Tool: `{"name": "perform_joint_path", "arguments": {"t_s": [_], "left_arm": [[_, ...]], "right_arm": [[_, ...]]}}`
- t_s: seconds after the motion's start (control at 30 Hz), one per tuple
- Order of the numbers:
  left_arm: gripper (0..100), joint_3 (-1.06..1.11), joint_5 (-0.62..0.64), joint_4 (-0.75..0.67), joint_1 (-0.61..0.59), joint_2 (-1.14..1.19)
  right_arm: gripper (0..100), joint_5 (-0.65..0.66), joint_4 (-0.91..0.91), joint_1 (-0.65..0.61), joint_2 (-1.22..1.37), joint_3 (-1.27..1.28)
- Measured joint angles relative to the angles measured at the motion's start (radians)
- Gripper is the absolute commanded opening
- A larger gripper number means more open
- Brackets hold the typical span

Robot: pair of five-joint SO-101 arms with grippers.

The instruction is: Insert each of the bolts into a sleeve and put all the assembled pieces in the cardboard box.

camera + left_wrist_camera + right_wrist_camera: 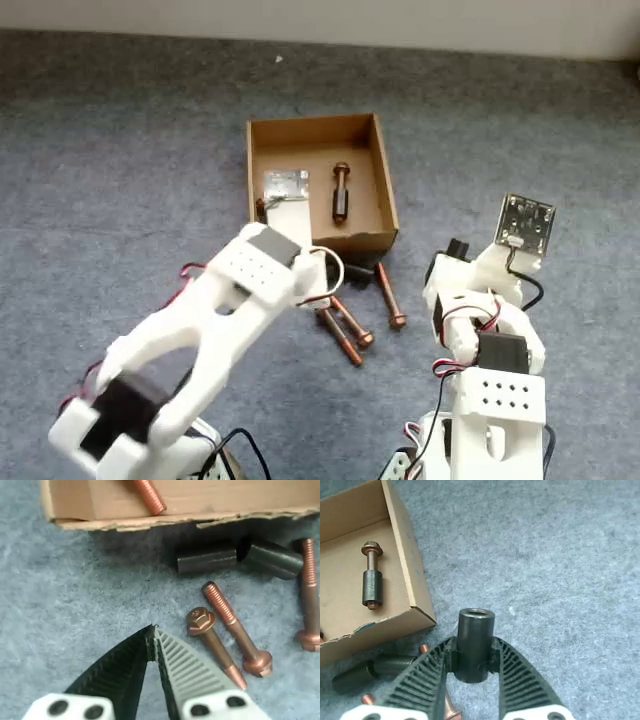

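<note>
My right gripper [473, 649] clamps an upright sleeve [476, 625]; my left gripper [153, 635], pinched together, holds nothing. A bolt [234, 626] grabbed crookedly could jam at the sleeve's mouth.

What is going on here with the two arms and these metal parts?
The right gripper is shut on a dark cylindrical metal sleeve. The left gripper, shut and empty, is over the grey carpet near three loose copper-coloured bolts and two more sleeves beside the brown cardboard box. At least one assembled piece lies in the box.
</note>
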Motion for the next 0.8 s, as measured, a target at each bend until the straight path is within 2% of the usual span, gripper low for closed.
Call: {"name": "perform_joint_path", "arguments": {"t_s": [0.23,0.57,0.67,0.8], "left_arm": [[1,-0.130,0.106,0.000,0.063,0.278],[1,-0.181,0.115,0.000,0.086,0.287],[7,-0.181,0.115,0.017,0.115,0.244],[21,-0.181,0.115,0.068,0.173,0.189]], "right_arm": [[0.5,0.000,-0.002,0.000,0.000,0.000],[0.5,0.000,-0.002,0.000,0.000,0.000],[0.5,0.000,-0.002,0.000,0.000,0.000],[0.5,0.000,-0.002,0.000,0.000,0.000]]}}
